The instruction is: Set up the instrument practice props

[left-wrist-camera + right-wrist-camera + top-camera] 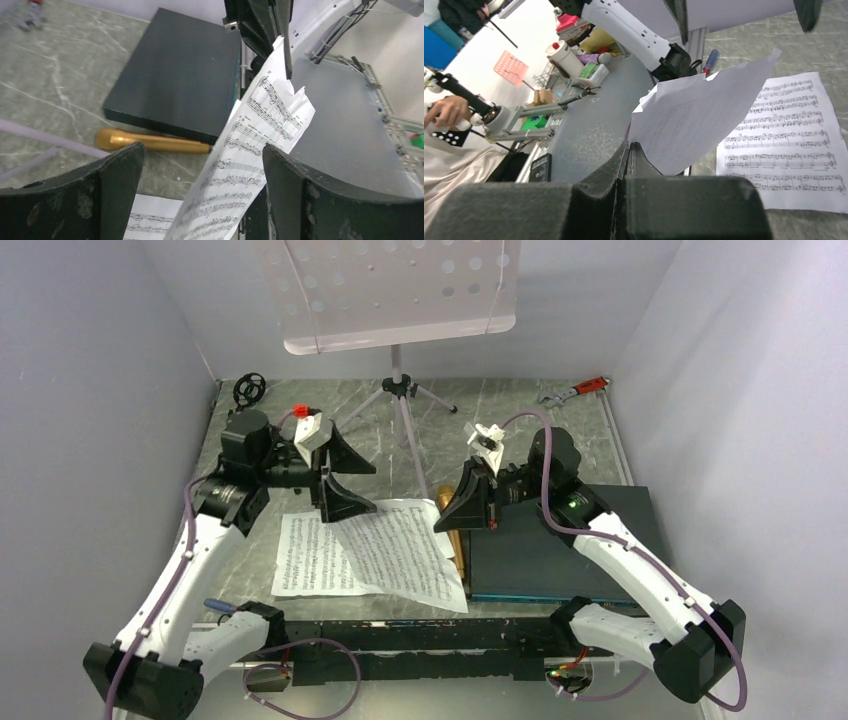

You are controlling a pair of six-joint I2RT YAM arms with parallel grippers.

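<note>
Closest to the lens in the right wrist view, the right pincer [629,147] has its two dark fingers pressed fully together on the edge of one page of sheet music, the raised page [694,120]. That page lifts off the table [450,440] at a slant and its free edge is crumpled. In the overhead view this pincer sits right of centre, at the page's upper right corner.

A second sheet, the flat page [305,560], lies on the table at lower centre, partly under the raised one.

The left pincer [345,480], left of centre overhead, stands wide open and grips nothing. From its wrist camera the raised page shows in the gap between its fingers; whether either finger touches the paper cannot be told.

The microphone [150,142] lies on its side on the table, beside the short left edge of a dark board [175,75], and is partly covered by the raised page.

The music stand [400,290] stands upright on its tripod at top centre. The small mic stand [249,390] is in the upper left corner, and a wrench [575,390] lies at upper right.
</note>
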